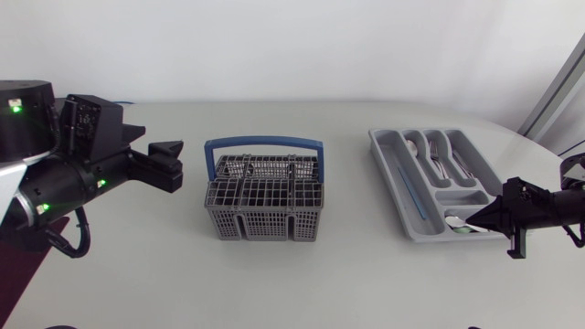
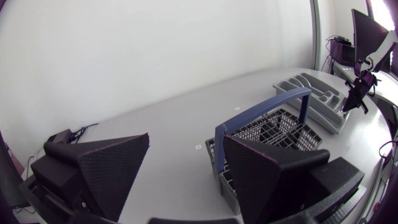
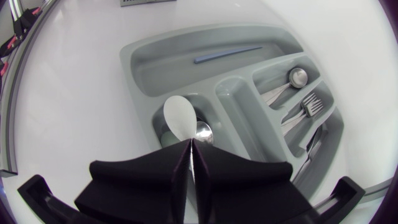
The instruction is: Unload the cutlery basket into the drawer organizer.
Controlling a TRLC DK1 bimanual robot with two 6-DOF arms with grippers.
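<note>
Low over organizer [image 1: 381,149], right fingers [image 3: 143,180] tight on spoon [image 3: 180,117]; left fingers [image 2: 115,165] wide beside basket [image 1: 263,208].

Matte black left arm [image 1: 64,174] shows green lights [image 1: 15,108] and a looping cable [image 1: 69,242]

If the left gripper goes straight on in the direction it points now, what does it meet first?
Most likely the bare table top or the wall behind it: the open left gripper points past the basket. Height is unclear, so it might meet the handle first.
</note>
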